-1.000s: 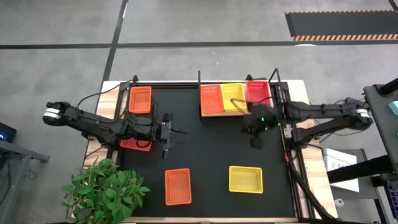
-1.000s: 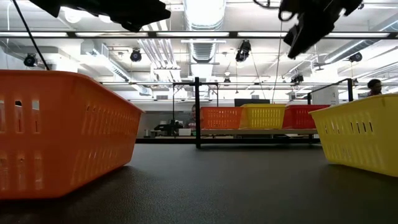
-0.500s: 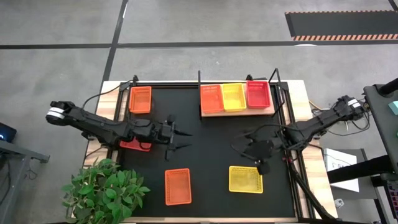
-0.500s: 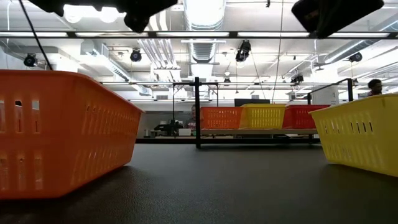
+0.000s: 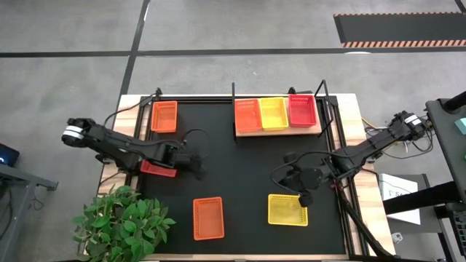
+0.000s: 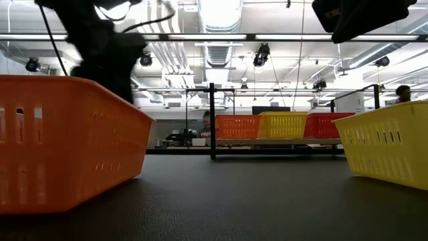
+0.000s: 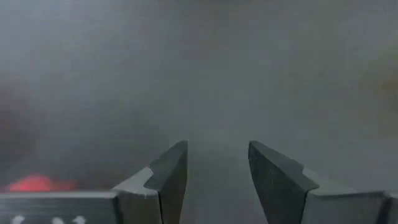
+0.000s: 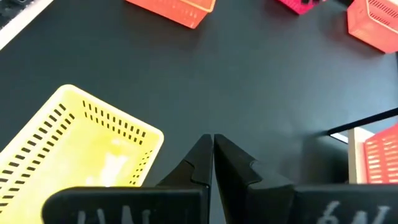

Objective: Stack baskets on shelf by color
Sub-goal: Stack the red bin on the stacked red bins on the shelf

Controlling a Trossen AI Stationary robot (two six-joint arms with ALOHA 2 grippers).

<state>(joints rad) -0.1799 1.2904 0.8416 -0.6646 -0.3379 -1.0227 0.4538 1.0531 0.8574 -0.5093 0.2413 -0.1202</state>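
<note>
- Grey concrete floor with dark seams surrounds a wooden table covered by a black mat [image 5: 240,167]; a potted plant [image 5: 124,218] stands at the table's near left corner, and in the low view a workshop hall with ceiling ducts and lamps is seen beyond.
- At the far edge of the mat the shelf [image 5: 278,132] is placed, and on its board an orange basket [image 5: 247,115], a yellow basket [image 5: 274,113] and a red basket [image 5: 302,109] are set side by side, touching.
- Loose baskets are left well apart from the shelf: a second orange basket [image 5: 164,116] to the shelf's left, a red one [image 5: 158,169] nearer and further left, a third orange one [image 5: 207,217] near the front edge, and a loose yellow basket [image 5: 287,209] in front of the shelf's right end.
- The baskets are judged light and thin-walled, with some flex in the slotted sides and a smooth, rather slippery plastic; they are unlikely to break. A short-side rim is judged the best place to take hold, one finger inside the wall and one outside.
- The right gripper [image 8: 213,155] is held just above the loose yellow basket's far edge; its fingers are closed together, with nothing between them, and would need to be parted before the rim could be taken.
- The left gripper [image 7: 217,177] is positioned beside the loose red basket, on the side towards the shelf; its fingers are spread apart and nothing is held, and contact with the basket cannot be confirmed.
</note>
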